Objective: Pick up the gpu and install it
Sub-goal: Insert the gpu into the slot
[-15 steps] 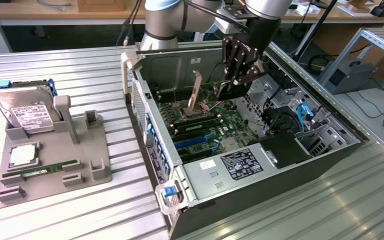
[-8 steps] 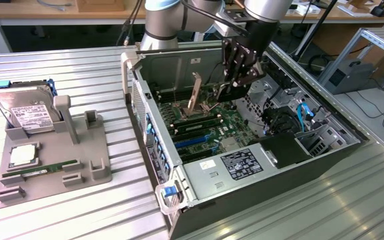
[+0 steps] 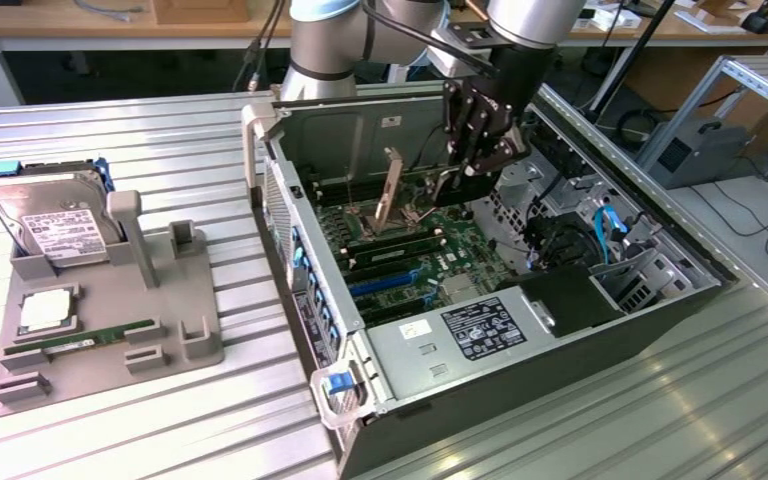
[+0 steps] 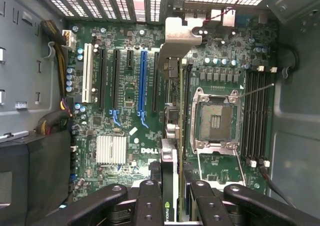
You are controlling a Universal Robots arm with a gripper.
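- Pincer (image 3: 475, 168) clenched on the gpu (image 3: 388, 195), card edge-on between the fingers (image 4: 150, 198).
- Held upright, running out from the pincer, metal bracket (image 4: 177, 36) at the far end.
- Beneath the pincer: motherboard (image 4: 125, 101) inside open case (image 3: 344, 125); contact with a slot unclear.

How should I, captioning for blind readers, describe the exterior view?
A robot gripper holds a graphics card on edge inside an open computer case, over its motherboard. On the exterior view's left, a grey holder carries a hard drive.
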